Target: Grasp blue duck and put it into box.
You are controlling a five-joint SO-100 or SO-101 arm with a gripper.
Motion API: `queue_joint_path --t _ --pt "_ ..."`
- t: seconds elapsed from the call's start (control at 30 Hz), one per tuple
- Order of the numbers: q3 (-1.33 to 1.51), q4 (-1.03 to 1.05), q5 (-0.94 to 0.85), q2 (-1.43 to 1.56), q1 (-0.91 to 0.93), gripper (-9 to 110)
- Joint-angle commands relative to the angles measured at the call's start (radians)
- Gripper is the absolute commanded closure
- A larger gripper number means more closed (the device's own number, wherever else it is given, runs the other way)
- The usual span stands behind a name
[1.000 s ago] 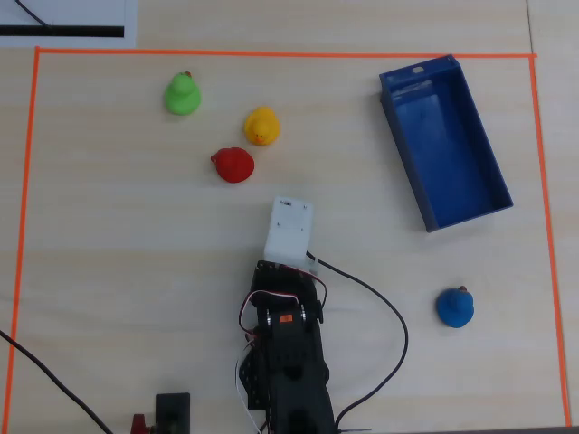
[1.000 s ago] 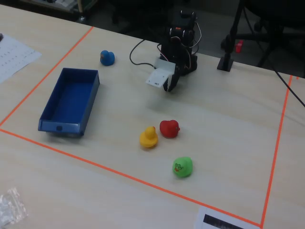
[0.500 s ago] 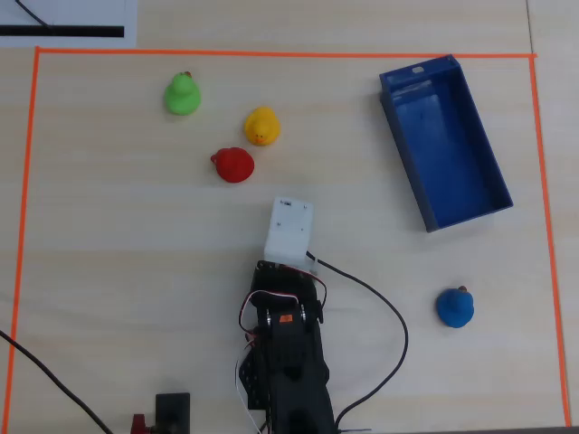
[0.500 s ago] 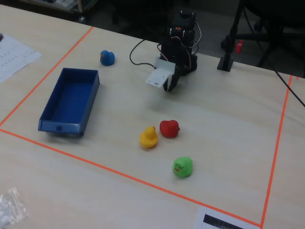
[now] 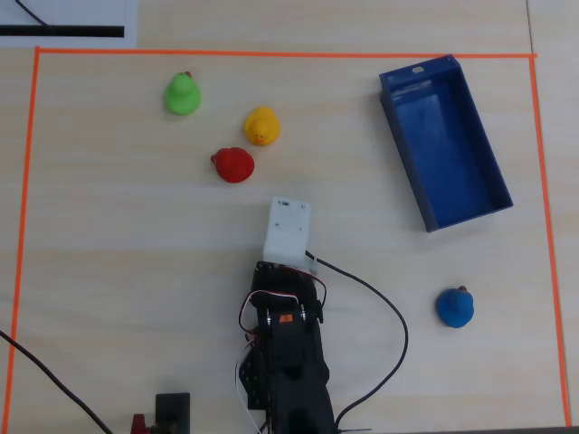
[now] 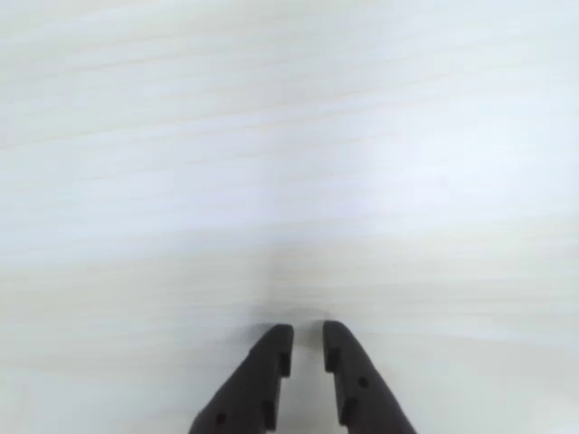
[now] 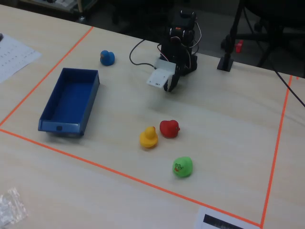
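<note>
Tool (image 6: 308, 339) nearly closed, empty; blue duck (image 5: 454, 307) well apart.

Overhead view, arm base (image 5: 285, 398) cut off at bottom edge, wrist view, fingers (image 6: 267, 380) cropped below, blurred.

No readable text anywhere. White sheet (image 7: 228, 222) at the worktop edge carried a black bar, no legible characters. Another paper (image 7: 14, 55) at the left in the fixed view had rows of print, too small to read. Green duck (image 7: 182, 167) showed a dark marking, illegible.
</note>
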Motion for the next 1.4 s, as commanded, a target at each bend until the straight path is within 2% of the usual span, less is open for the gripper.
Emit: queue_joint_path --t 0.0,0.13,0.3,0.53,0.7,0.83,1.03,1.17,1.37 --pt "-0.133 -0.173 -0.112 -0.138 0.212 99" --pt "-0.506 -0.245 -0.281 -0.485 0.463 82" --pt "-0.951 -0.314 -0.388 -0.804 0.747 71" --pt "-1.221 -0.459 -0.612 -1.083 1.112 61" --pt "-1.226 -0.565 -0.750 -1.203 1.299 61" --pt "-1.131 -0.761 -0.830 -1.290 1.396 60" --pt "-1.035 -0.893 -0.885 -1.411 1.450 61" --pt "-0.916 -1.123 -0.899 -1.471 1.466 61" --pt "-0.859 -1.170 -0.920 -1.523 1.470 61"
